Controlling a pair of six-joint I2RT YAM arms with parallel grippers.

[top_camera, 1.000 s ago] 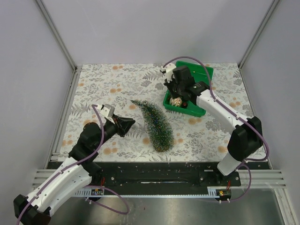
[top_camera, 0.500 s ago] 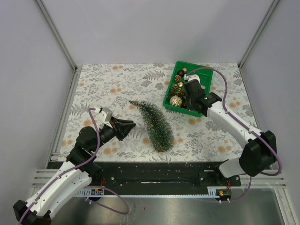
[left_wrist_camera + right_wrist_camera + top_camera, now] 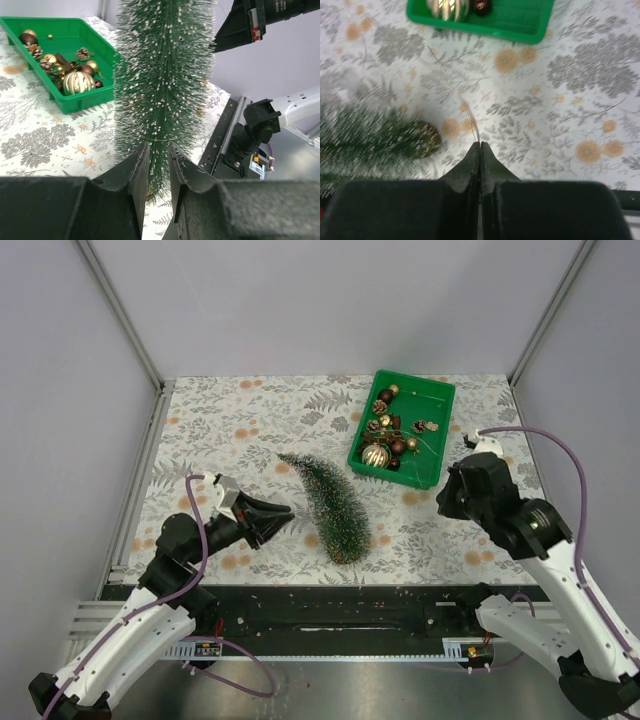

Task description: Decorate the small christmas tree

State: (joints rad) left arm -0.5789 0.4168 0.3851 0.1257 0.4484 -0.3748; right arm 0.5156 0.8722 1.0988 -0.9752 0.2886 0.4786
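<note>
The small christmas tree (image 3: 335, 508) lies on its side mid-table, tip to the far left and wooden base (image 3: 348, 552) toward me. My left gripper (image 3: 289, 510) sits just left of its trunk. In the left wrist view the jaws (image 3: 158, 146) stand a narrow gap apart, with the tree (image 3: 162, 75) just beyond them and nothing gripped. My right gripper (image 3: 446, 498) hovers right of the tree, below the bin. It is shut (image 3: 480, 143) on a thin gold string (image 3: 470, 112) that trails from the tips toward the bin. The tree's base (image 3: 427, 140) shows blurred at the left.
A green bin (image 3: 430, 405) at the far right holds a gold ball (image 3: 376, 455), pinecones and dark baubles. It also shows as the bin (image 3: 85, 102) in the left wrist view and the bin (image 3: 520, 15) in the right wrist view. White walls enclose the floral cloth.
My right arm has pulled out of the bin toward the near right, trailing the string. The left gripper edged toward me and opened slightly.
</note>
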